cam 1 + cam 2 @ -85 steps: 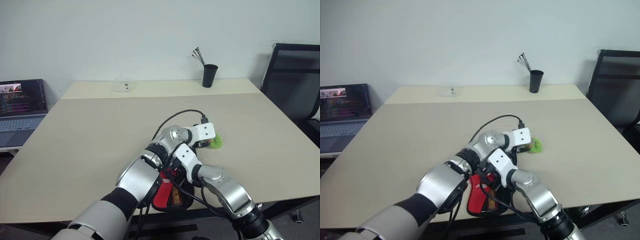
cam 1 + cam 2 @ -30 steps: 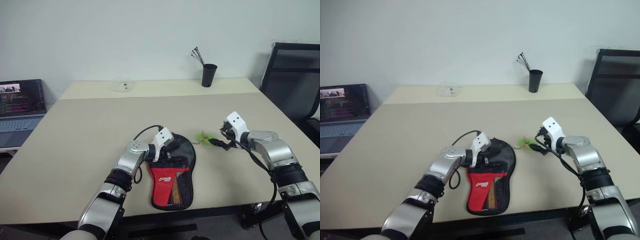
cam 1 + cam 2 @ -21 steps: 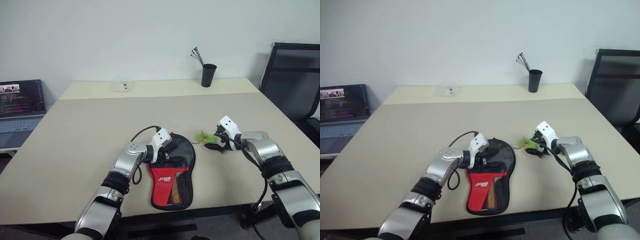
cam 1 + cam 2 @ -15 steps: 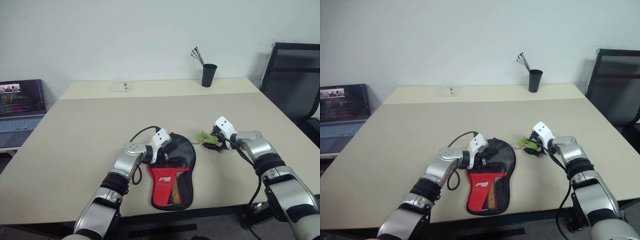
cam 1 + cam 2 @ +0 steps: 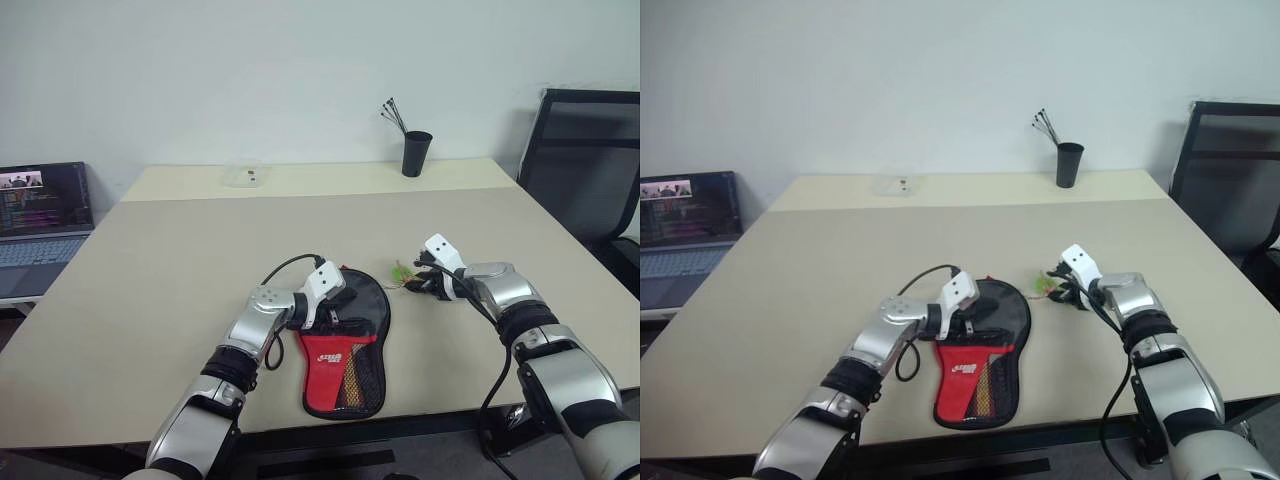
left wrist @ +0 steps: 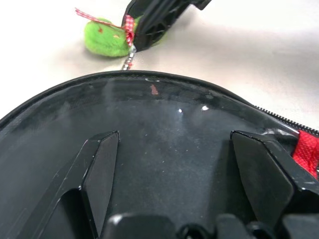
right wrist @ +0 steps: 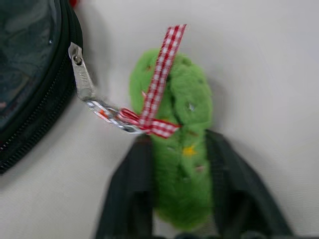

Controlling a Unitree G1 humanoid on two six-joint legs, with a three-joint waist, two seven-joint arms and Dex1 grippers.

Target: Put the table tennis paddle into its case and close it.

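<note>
Case (image 5: 345,340) lay flat near front edge of table (image 5: 150,260), round end away from robot, red panel w/ white logo and mesh pocket toward robot; paddle not visible apart from it. L gripper (image 5: 335,310) rested on case's round black part, fingers (image 6: 99,169) spread wide, pressing on surface, not pinching anything. Green plush charm (image 7: 182,129) w/ red-check ribbon hung by small ring off zipper pull (image 7: 79,72) at case's right edge. R gripper (image 5: 415,285) closed on charm, a finger each side. Pen cup (image 5: 416,152) and laptop (image 5: 40,215) well apart.
</note>
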